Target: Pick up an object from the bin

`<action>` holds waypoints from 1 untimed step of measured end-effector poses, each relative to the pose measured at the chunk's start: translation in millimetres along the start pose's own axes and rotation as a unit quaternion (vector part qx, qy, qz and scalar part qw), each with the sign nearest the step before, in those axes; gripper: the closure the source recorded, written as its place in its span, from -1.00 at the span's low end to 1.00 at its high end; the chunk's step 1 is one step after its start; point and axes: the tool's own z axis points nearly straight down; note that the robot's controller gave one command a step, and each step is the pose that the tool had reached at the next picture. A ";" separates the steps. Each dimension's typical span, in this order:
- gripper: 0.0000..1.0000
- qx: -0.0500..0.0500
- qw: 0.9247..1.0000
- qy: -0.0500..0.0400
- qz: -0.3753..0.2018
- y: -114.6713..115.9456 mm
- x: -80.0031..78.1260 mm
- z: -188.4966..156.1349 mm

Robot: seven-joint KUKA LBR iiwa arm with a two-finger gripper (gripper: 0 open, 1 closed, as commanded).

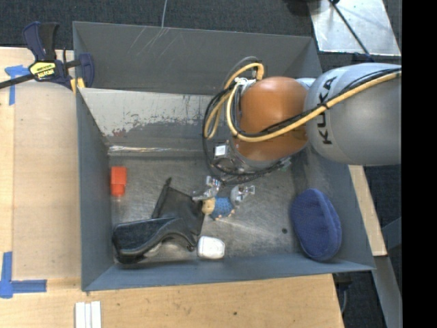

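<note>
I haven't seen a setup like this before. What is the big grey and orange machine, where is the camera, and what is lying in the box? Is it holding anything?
The machine is a robot arm that comes in from the right. The orange dome and the cables are parts of its wrist. There is one camera, which looks down into the grey metal bin from above and slightly to one side. At the arm's tip is the gripper, low over the middle of the bin floor, right at a small blue and yellow thing. I cannot tell whether it has hold of it. Also in the bin are an orange block on the left, a black curved thing near the front, a white lump beside it, and a blue oval pad against the right wall.
</note>
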 end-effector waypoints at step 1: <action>1.00 -0.003 1.000 0.002 0.001 -2.1 -1.0 -37.9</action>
